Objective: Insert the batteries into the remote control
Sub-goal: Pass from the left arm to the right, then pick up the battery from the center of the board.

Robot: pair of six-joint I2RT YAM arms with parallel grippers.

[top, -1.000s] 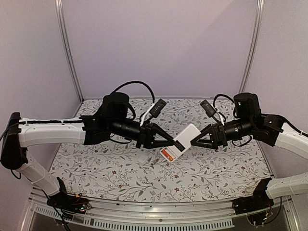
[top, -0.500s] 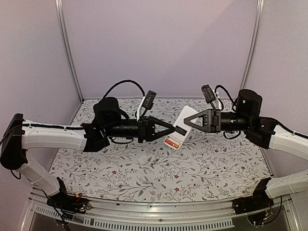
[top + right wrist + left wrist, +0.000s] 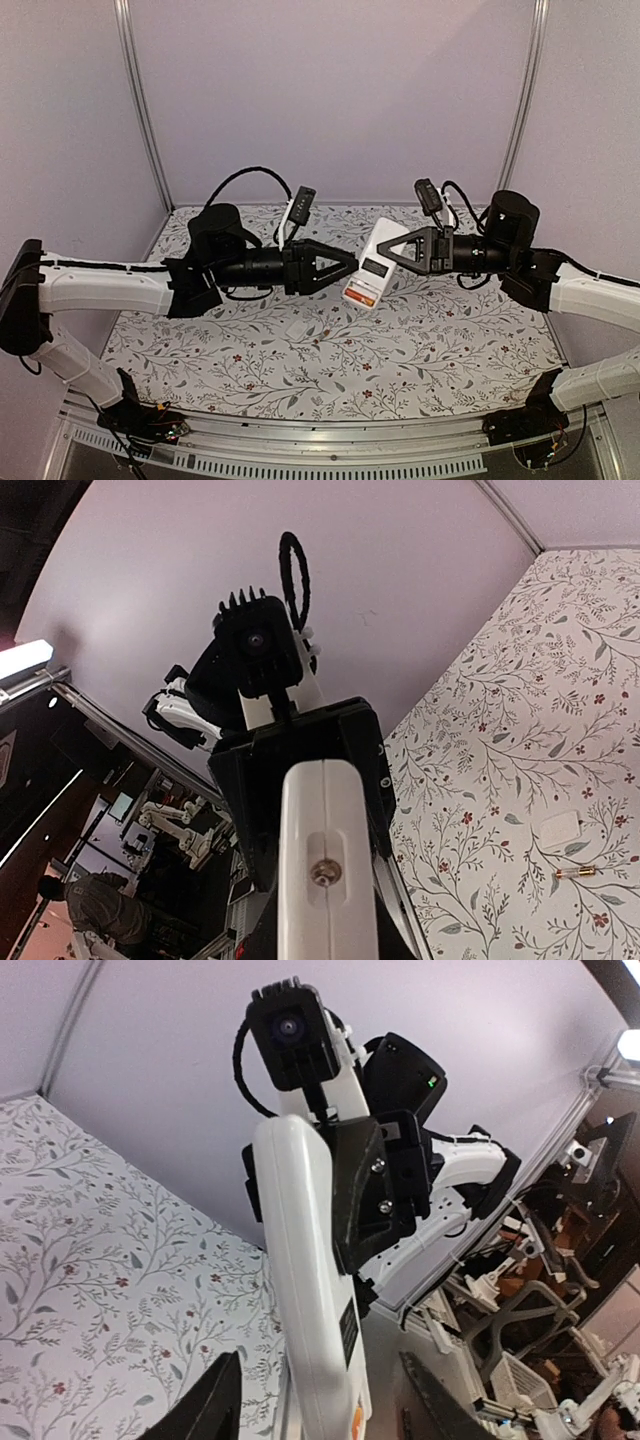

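The white remote control (image 3: 370, 268) hangs in mid-air over the middle of the table, with a dark rectangle on its upper face and an orange-red patch at its lower end. My right gripper (image 3: 386, 250) is shut on its upper end, and one black finger (image 3: 372, 1192) presses its side. My left gripper (image 3: 352, 268) is open, with its fingers (image 3: 215, 1410) on either side of the remote's lower end and a gap on each side. In the right wrist view, one orange battery (image 3: 573, 874) lies on the table.
A small flat white cover plate (image 3: 300, 329) lies on the flowered table cloth below the grippers, and in the right wrist view the same plate (image 3: 557, 827) sits close to the battery. Grey walls and metal posts (image 3: 140, 100) close in the back.
The left gripper has opened and let go of the remote. The right gripper has closed on its upper end. Both arms have shifted slightly up and back.
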